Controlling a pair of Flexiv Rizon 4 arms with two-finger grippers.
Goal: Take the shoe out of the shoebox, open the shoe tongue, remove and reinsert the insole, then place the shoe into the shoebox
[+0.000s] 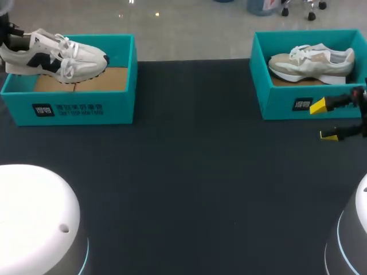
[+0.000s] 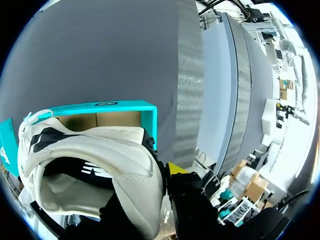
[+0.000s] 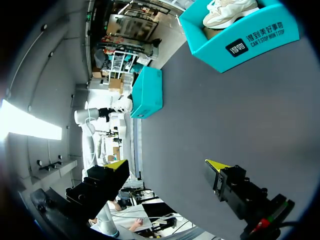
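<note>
Closest to the head camera sit our left arm's white housing (image 1: 34, 217) at the near left and our right arm's white housing (image 1: 355, 235) at the near right, with the black table (image 1: 189, 172) between and beyond them.

At the far left our left gripper (image 2: 155, 187) holds the white-and-navy sneaker (image 1: 54, 57) by the heel. The collar wall runs between its fingers, 1 yellow tip showing outside the heel and the other finger largely hidden inside the shoe, so we judge the jaws clamped on it. The sneaker hangs roughly level over the teal left shoebox (image 1: 69, 109), its sole clear of the cardboard floor and its toe pointing right.

At the far right a beige sneaker (image 1: 312, 60) lies inside the right shoebox (image 1: 275, 103). Our right gripper (image 1: 324, 121) hovers just in front of that box's near wall, jaws spread wide with nothing between them.

We read this as the last step of the task, placing the shoe into the shoebox, only partly done: the sneaker is over the box but not yet lowered in. The next move calls for lowering it and setting it down inside the left shoebox.
</note>
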